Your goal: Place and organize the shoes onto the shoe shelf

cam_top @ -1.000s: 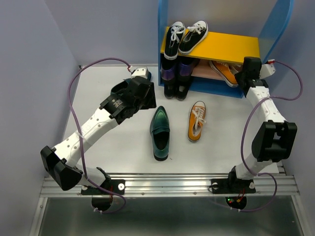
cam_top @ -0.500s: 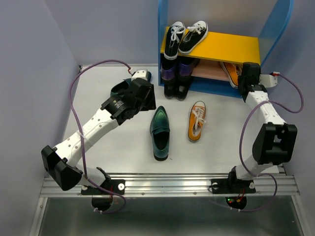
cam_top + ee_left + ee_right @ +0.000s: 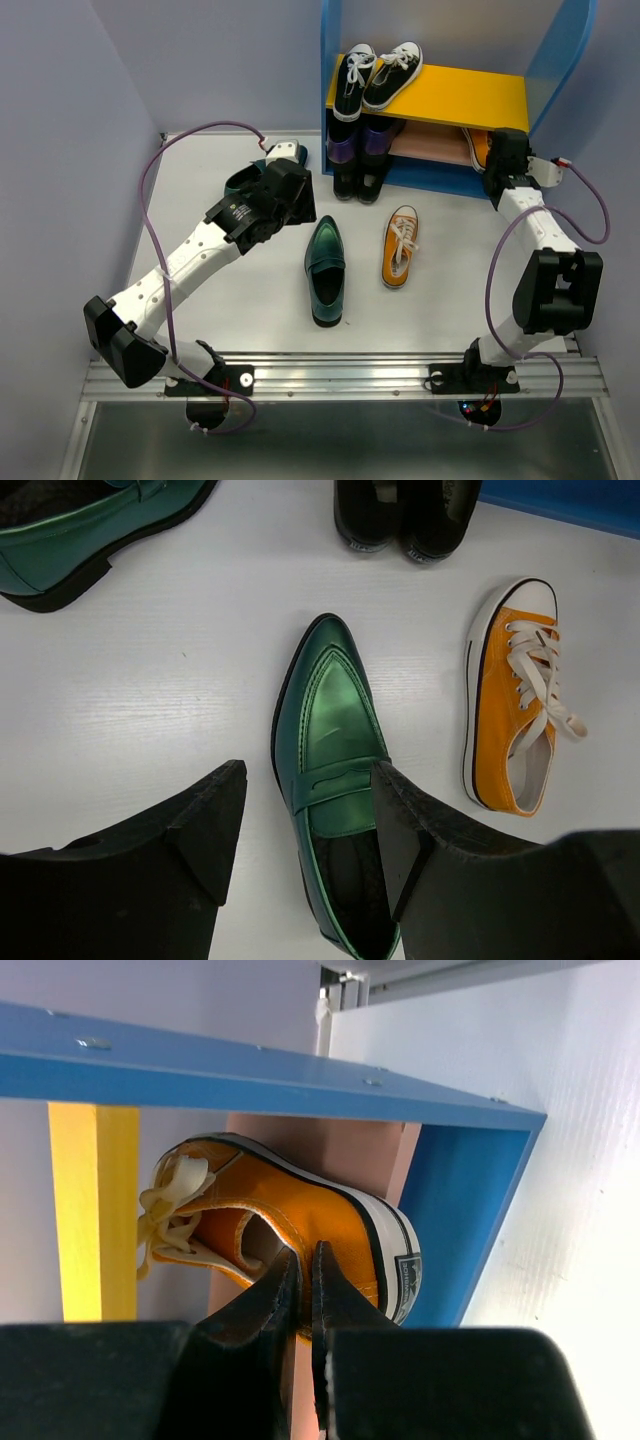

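Observation:
The shoe shelf [image 3: 334,95] has blue sides, a yellow upper board [image 3: 470,95] and a pinkish lower board [image 3: 345,1155]. My right gripper [image 3: 305,1260] is shut on the heel wall of an orange sneaker [image 3: 320,1210] lying on the lower board at its right end [image 3: 478,147]. The second orange sneaker [image 3: 401,245] lies on the table. My left gripper [image 3: 308,770] is open above a green loafer [image 3: 330,740], its fingers on either side and apart from it. The other green loafer [image 3: 90,525] lies partly under the left arm [image 3: 245,180].
Black sneakers with white laces [image 3: 375,70] stand on the yellow board's left end. Two dark shoes [image 3: 357,170] with purple showing stick out of the lower tier's left end; their black heels [image 3: 405,520] show in the left wrist view. Lilac walls close in both sides.
My right gripper has carried the orange sneaker to the right and further in under the yellow board. The left arm and the shoes on the table have not moved.

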{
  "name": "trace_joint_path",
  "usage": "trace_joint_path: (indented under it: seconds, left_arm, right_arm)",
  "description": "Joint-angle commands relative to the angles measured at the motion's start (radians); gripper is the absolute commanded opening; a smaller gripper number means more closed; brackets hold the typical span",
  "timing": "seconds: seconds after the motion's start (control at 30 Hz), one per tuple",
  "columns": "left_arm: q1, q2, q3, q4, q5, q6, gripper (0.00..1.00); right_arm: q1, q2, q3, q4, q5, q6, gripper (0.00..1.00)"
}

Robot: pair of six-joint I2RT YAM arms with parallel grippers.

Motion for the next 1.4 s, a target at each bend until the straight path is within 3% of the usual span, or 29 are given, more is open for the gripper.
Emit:
trace_joint_path:
  seconds: [0.0, 0.3, 0.4, 0.5, 0.8, 0.97, 1.23, 1.37]
  left_arm:
    - [0.004, -0.038, -0.002, 0.015, -0.027, -0.003, 0.63]
    - [0.004, -0.034, -0.009, 0.026, -0.011, -0.008, 0.63]
    - [0.004, -0.051, -0.026, 0.026, -0.019, -0.012, 0.63]
    - [0.004, -0.058, -0.034, 0.026, -0.017, -0.017, 0.63]
    - [0.004, -0.069, -0.045, 0.026, -0.036, -0.011, 0.63]
    - [0.004, -0.092, -0.032, 0.015, -0.083, 0.006, 0.64]
    - [0.013, -0.097, 0.023, 0.011, -0.123, 0.044, 0.65]
    - [0.025, -0.087, 0.057, 0.02, -0.125, 0.063, 0.65]
  right_arm:
    - [-0.006, -0.053, 0.005, 0.167, 0.11, 0.077, 0.01]
    - [-0.006, 0.015, 0.03, 0.227, 0.05, 0.056, 0.01]
    - [-0.006, 0.025, 0.042, 0.227, 0.035, 0.047, 0.13]
    - [-0.006, 0.021, 0.045, 0.245, 0.012, 0.01, 0.47]
    - [-0.006, -0.124, 0.007, 0.271, -0.124, -0.22, 0.74]
    - [-0.006, -0.246, -0.053, 0.146, -0.261, -0.414, 0.89]
    - [0.014, -0.432, -0.174, -0.137, -0.488, -0.679, 0.92]
    - [0.133, -0.493, -0.289, -0.307, -0.516, -0.73, 0.92]
